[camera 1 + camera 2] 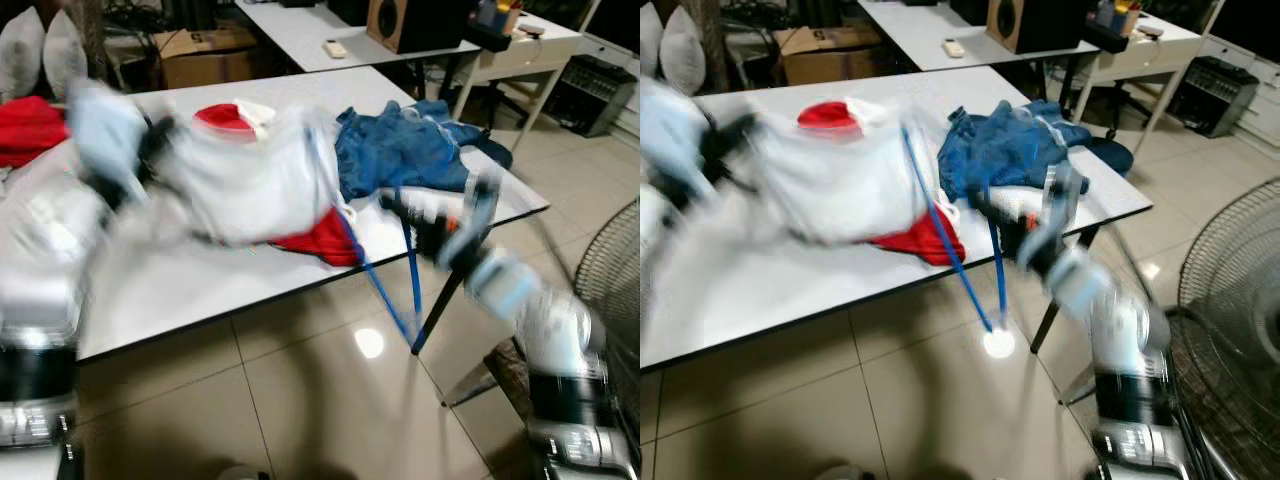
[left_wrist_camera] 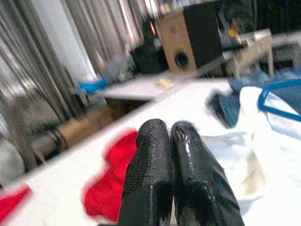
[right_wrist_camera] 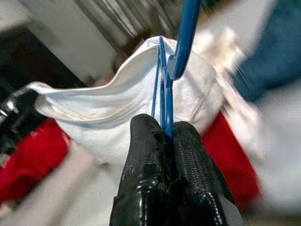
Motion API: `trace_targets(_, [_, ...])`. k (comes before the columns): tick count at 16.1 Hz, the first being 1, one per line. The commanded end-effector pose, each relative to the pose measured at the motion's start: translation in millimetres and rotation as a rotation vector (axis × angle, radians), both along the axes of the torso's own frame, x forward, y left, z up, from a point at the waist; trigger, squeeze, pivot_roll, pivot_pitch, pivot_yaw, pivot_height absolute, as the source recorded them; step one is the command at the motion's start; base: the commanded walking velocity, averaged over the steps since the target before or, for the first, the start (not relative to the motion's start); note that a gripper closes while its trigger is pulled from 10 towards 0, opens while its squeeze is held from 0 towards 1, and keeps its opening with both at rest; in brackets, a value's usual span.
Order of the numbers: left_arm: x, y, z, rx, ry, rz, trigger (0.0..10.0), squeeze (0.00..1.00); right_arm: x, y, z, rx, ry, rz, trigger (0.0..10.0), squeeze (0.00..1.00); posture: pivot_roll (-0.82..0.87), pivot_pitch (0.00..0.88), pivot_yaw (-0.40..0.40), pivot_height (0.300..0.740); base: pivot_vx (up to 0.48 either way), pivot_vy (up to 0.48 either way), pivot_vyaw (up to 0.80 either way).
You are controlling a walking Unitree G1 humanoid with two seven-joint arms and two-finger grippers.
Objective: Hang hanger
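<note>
We see one blue hanger (image 3: 165, 89), thin-framed, pinched between the pressed-together fingers (image 3: 146, 155) of the right gripper (image 3: 164, 134); its frame slants past the worktop edge toward the floor, partly in front of a white garment (image 1: 250, 180). The left gripper (image 2: 170, 136), fingers pressed together, grips the white garment's far end, as far as the blur allows. The white worktop (image 1: 200, 280) also carries one blue denim heap (image 1: 400, 150) and red cloth (image 1: 325, 240). We count two more tables behind, one speaker (image 1: 405, 22), one fan (image 1: 1230, 300), over a glossy tiled floor (image 1: 330, 400).
</note>
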State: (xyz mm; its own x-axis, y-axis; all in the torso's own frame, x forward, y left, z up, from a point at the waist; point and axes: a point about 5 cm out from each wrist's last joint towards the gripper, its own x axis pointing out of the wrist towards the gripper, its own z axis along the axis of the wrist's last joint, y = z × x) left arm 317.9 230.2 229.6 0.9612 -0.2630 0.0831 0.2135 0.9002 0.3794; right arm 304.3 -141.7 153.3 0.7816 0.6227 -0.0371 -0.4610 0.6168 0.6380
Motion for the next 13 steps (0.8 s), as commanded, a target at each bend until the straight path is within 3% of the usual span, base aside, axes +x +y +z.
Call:
trace_targets(1, [-4.3, -0.6, 4.7, 0.007, -0.020, 0.039, 0.0, 0.00, -8.8, 3.5, 1.3, -0.047, -0.014, 0.050, 0.0, 0.00, -0.10, 0.000, -0.017, 0.740, 0.000, 0.000, 0.00])
trace_targets(4, [-4.0, 3.6, 15.4, -0.032, -0.067, 0.103, 0.0, 0.00, -27.7, 3.6, -7.2, -0.055, 0.021, 0.128, 0.0, 0.00, -0.10, 0.000, -0.019, 0.740, 0.000, 0.000, 0.00])
trace_targets(7, [-6.3, 1.4, 17.6, -0.038, -0.075, 0.101, 0.0, 0.00, -45.0, 8.1, -9.2, -0.011, 0.022, 0.238, 0.0, 0.00, -0.10, 0.000, -0.012, 0.740, 0.000, 0.000, 0.00])
trace_targets(10, [-7.2, -1.3, 16.5, -0.045, -0.070, 0.090, 0.0, 0.00, -48.5, 11.1, -10.6, -0.005, 0.029, 0.263, 0.0, 0.00, -0.10, 0.000, -0.012, 0.740, 0.000, 0.000, 0.00])
trace_targets(13, [-12.2, -13.0, 18.1, -0.033, -0.103, 0.001, 0.0, 0.00, -41.6, 13.9, -14.4, 0.040, 0.056, 0.251, 0.0, 0.00, -0.10, 0.000, -0.014, 0.740, 0.000, 0.000, 0.00])
